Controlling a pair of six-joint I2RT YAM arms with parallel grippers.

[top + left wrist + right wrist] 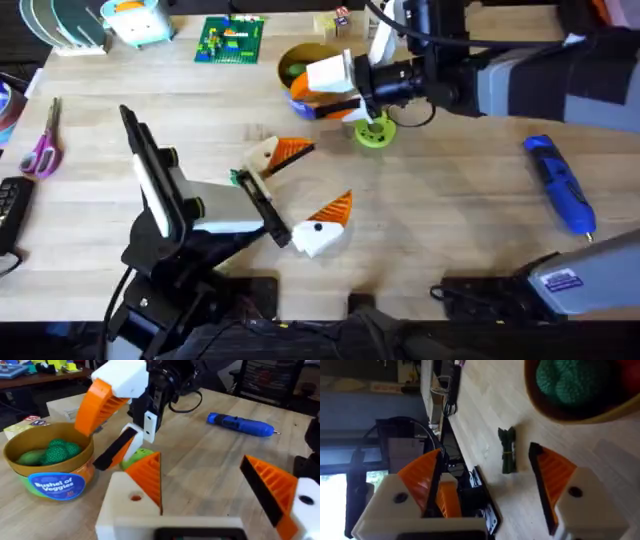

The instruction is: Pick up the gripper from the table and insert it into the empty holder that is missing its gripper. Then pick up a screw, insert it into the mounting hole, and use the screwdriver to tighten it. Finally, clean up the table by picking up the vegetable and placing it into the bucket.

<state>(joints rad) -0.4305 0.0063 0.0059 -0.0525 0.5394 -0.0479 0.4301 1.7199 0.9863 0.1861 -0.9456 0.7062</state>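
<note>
- Right wrist view: the vegetable (507, 450) was seen as a small, dark green, elongated bundle, lying flat on the bare wood of the table (485, 405).
- The vegetable was found near the bucket (600, 417) but apart from it, with nothing touching it.
- The bucket was shown in the left wrist view (60, 485) as a round tan-yellow tub with a blue band, with green pieces already inside.
- Bare wood was left all around the vegetable; the table edge and dark cables were seen farther from the bucket than the vegetable.
- The lime-green disc (375, 133) was placed just beside the bucket (300, 50), and the screwdriver (560, 185) lay well apart from the bucket on clear wood.
- The right gripper (485, 455) was held spread, pinching nothing, over the bucket's side (315, 90); the vegetable lay beyond its fingertips, in line with the gap between them.
- The left gripper (310, 185) was also spread wide and empty, near the bucket's front.
</note>
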